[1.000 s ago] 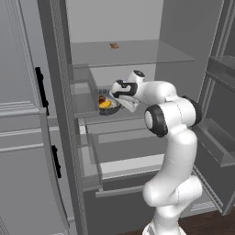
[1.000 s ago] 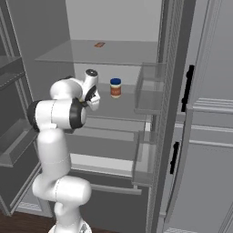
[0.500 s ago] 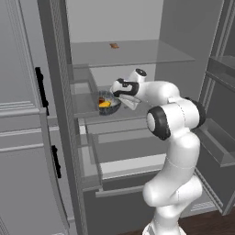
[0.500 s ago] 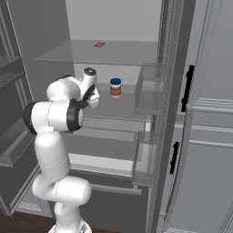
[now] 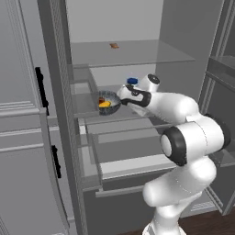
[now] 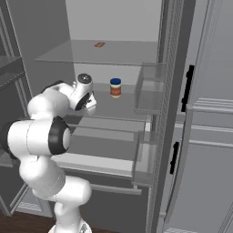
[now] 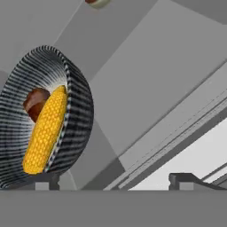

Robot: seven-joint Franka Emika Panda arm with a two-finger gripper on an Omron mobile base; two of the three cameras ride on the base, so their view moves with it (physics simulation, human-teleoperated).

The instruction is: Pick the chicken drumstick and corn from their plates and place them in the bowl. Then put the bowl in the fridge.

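- At centre-left of the left base view, on the fridge's (image 5: 137, 27) middle glass shelf (image 5: 124, 121): ribbed grey bowl (image 5: 108, 102), upright, yellow corn (image 5: 105, 104) visible inside.
- Left half of the hand view: same bowl (image 7: 75, 111), corn (image 7: 44, 131) lying across it, brown chicken drumstick (image 7: 34, 101) tucked behind the corn, both resting in the bowl.
- End effector (image 5: 122, 98) just right of the bowl in the left base view; fingertips (image 7: 44, 181) spread wide at the bottom of the hand view, nothing between them, bowl rim just above the left tip; contact with it impossible to tell.
- Upper middle of the right base view: blue-lidded jar (image 6: 115, 88) standing further back on the same shelf, apart from the arm.
- Upper shelf: small reddish item (image 5: 114, 45), too small to identify.
- Step in hand, by judgement: release of the bowl inside the fridge, both foods already loaded.
- Next move calls for a straight withdrawal away from the bowl, no sideways brush against the rim, clear of the shelf edge and the door bins (image 6: 148, 88).
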